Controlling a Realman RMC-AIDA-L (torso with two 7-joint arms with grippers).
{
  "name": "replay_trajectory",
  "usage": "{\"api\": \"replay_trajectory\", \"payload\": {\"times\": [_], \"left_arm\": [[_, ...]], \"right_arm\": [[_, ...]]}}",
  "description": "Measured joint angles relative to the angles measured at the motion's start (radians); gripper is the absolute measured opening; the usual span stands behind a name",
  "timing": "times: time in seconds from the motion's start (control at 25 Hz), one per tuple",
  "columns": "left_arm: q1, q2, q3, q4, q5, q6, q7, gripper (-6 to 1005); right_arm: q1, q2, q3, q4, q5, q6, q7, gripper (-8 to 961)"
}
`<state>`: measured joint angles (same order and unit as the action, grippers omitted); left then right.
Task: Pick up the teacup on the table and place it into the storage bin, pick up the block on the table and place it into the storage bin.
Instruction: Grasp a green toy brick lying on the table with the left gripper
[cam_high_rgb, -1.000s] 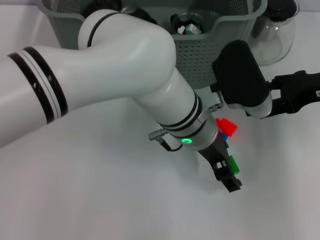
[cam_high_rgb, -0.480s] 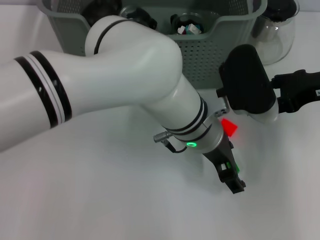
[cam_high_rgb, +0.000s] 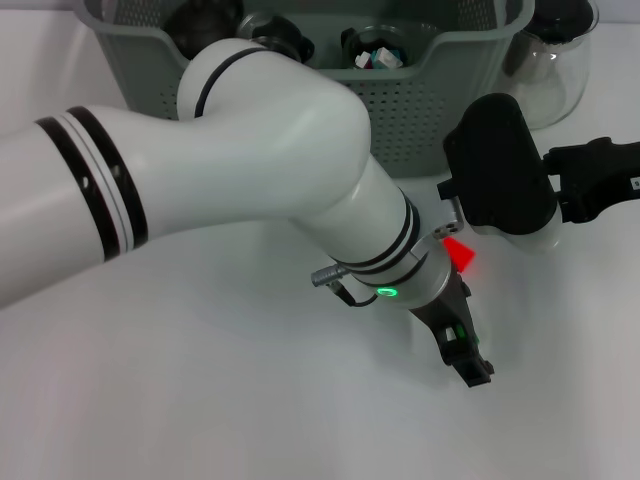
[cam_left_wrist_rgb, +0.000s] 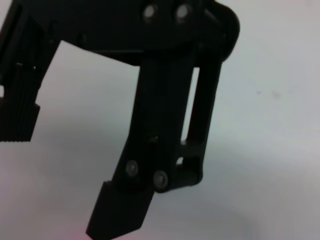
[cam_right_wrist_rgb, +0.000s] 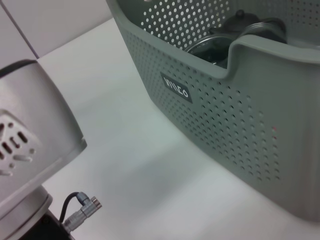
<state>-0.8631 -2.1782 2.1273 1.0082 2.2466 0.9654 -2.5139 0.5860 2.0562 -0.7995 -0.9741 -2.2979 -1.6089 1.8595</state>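
A plain white table (cam_high_rgb: 200, 400) carries the storage bin (cam_high_rgb: 420, 110) at its far edge, long axis running across the table, open side up, with dark items inside. The left gripper (cam_high_rgb: 462, 345), fingers spread, points down at the table near a red block (cam_high_rgb: 460, 254) and a green block (cam_high_rgb: 461, 332). The right gripper (cam_high_rgb: 590, 185) hovers beside the bin's right end; its fingers are spread.

The robot's white left arm sweeps across its front and angles down, its black left gripper (cam_high_rgb: 468, 362) low near the tabletop with fingers (cam_left_wrist_rgb: 120, 212) spread apart, while the right gripper (cam_high_rgb: 585, 190) slants downward farther right, its wrist housing bulky and black.
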Motion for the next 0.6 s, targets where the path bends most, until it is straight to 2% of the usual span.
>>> {"api": "replay_trajectory", "payload": {"times": [0.4, 0.6], "left_arm": [[-0.002, 0.0, 0.007, -0.003, 0.007, -0.01, -0.009, 879], [-0.002, 0.0, 0.008, -0.007, 0.007, -0.01, -0.009, 708]], "right_arm": [[0.002, 0.003, -0.001, 0.0, 0.0, 0.003, 0.001, 947], [0.003, 0.003, 0.0, 0.0, 0.0, 0.005, 0.001, 947]]}}
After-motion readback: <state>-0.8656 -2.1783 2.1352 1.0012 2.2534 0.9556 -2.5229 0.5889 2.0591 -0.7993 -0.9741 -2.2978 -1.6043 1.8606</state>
